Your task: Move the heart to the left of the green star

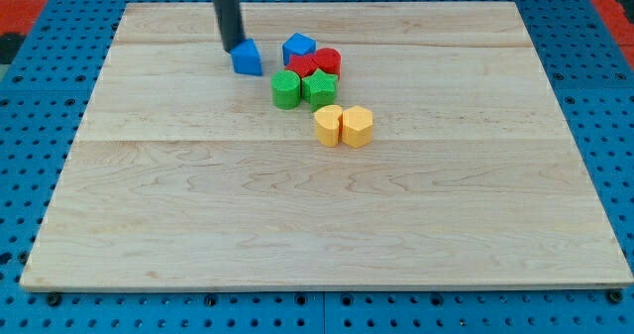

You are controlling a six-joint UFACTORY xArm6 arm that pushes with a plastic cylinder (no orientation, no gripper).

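My tip [232, 47], a bare rod holding nothing, touches the blue block [248, 57]; the yellow heart [357, 126] sits well right-below, light, rigid, slippery, best pushed flat-side toward the green star [319, 88]

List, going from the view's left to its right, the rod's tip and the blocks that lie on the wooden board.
My tip → blue block → green block → yellow heart → yellow block. The cluster of blue, red and green pieces between overlaps too much to order.
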